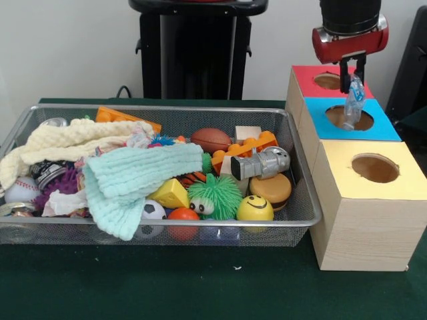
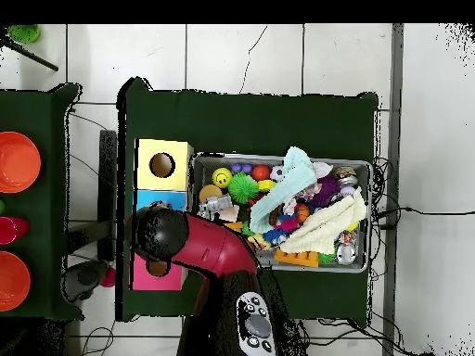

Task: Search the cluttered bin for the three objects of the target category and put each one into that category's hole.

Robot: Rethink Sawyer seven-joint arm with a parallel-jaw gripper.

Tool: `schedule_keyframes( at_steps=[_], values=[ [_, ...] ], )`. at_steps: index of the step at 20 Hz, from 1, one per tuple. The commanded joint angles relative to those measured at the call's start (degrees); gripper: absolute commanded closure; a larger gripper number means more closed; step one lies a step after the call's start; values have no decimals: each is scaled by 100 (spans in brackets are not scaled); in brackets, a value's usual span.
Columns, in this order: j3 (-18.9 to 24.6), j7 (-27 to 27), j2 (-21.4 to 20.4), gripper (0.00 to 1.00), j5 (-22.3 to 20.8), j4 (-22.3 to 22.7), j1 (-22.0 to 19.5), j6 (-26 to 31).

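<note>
Wire bin [image 1: 303,200] sits at left on green table [image 1: 200,287], full of toys. Cream cloth [image 1: 67,140] and mint cloth [image 1: 133,177] lie on top. Green fuzzy ball [image 1: 215,195], yellow smiley ball [image 1: 255,208], brown football [image 1: 211,139] sit near middle. Box with three holes stands just beside bin at right: red top [image 1: 308,77], blue top [image 1: 383,127], yellow top [image 1: 400,183]. Gripper [image 1: 353,75] hangs over blue hole [image 1: 348,118], pinching clear plastic bottle [image 1: 351,103], bottle pointing down at hole.
</note>
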Motion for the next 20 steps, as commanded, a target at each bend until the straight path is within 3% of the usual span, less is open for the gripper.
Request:
schedule_keyframes(
  at_steps=[1,14,20],
  values=[
    [438,1124,324,100,17,608,9,-437],
    [240,1307,273,100,-17,451,204,37],
    [320,1276,341,100,27,464,189,-100]
  ],
)
